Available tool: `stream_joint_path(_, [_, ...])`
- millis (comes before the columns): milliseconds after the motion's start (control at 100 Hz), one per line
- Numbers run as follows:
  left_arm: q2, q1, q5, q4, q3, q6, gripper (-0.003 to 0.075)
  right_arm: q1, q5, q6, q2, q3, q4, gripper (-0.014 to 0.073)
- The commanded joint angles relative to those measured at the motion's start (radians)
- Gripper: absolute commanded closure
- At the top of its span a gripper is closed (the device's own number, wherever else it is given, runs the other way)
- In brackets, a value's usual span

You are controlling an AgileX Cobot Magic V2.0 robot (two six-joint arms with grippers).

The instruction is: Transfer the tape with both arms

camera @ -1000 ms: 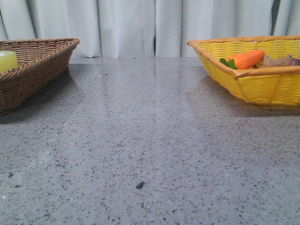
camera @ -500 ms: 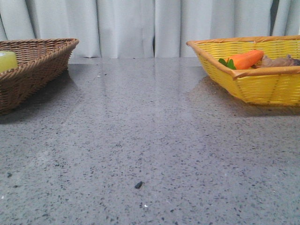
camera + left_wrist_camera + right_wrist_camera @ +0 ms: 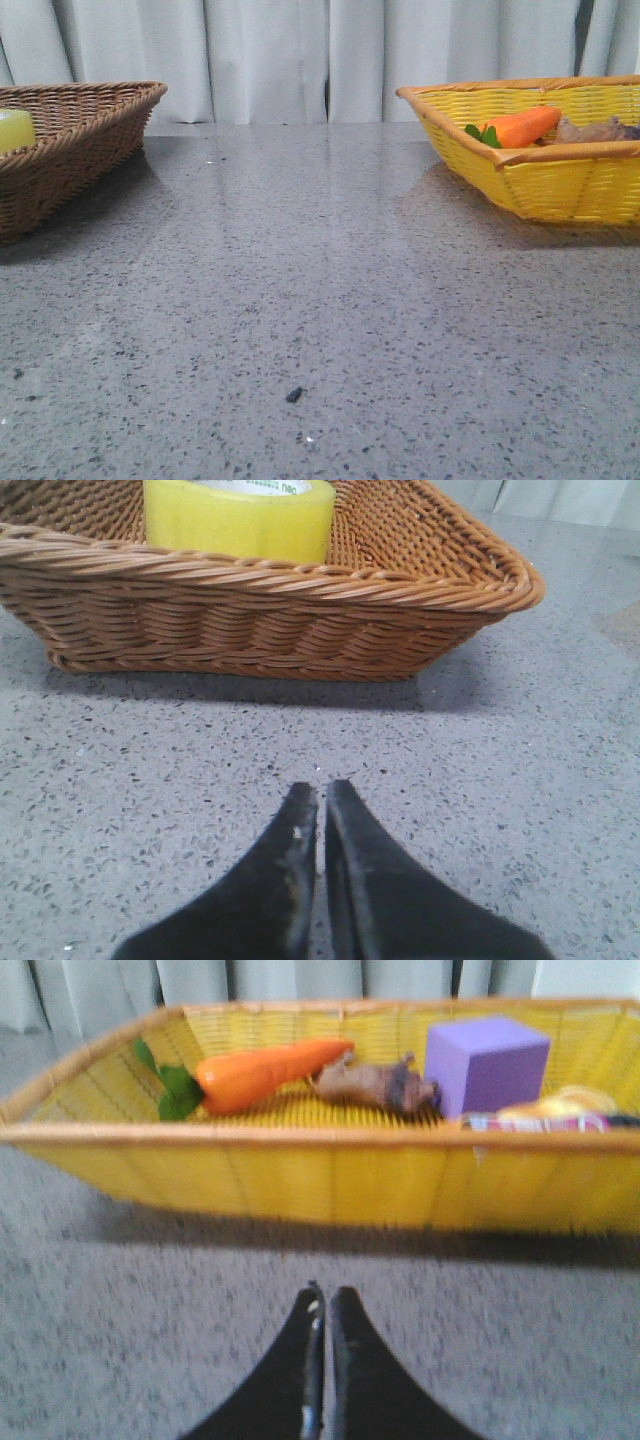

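tape point(image 3: 238, 518): upper left of frame, inside brown basket point(image 3: 300, 605)
left gripper point(image 3: 321, 798): fingers pressed together, empty
right gripper point(image 3: 323, 1298): fingers pressed together, empty

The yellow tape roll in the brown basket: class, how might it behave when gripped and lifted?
The tape looks thick and wide, so probably stiff. Its glossy side may be somewhat slippery. Being round, it could roll if set on edge; now it seems to lie flat in the brown basket.
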Motion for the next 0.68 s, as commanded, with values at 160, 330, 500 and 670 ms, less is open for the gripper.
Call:
stream_joint_path(160, [-0.029, 0.001, -0.036, -0.014, 0.008, -0.01, 0.0741, -0.006, 0.14, 0.001, -0.08, 0.019, 0.002, 0.0652])
stream_joint_path(330, [-0.029, 0.001, -0.036, -0.014, 0.008, -0.01, 0.0741, -0.006, 0.139, 0.001, -0.08, 0.019, 0.002, 0.0652])
stream_joint_path(500, [-0.029, 0.001, -0.036, -0.014, 0.008, -0.01, 0.0741, -0.006, 0.139, 0.001, -0.08, 0.019, 0.002, 0.0652])
stream_joint_path(670, [-0.029, 0.001, -0.036, -0.014, 0.008, -0.01, 0.0741, -0.006, 0.139, 0.001, -0.08, 0.019, 0.002, 0.0652])
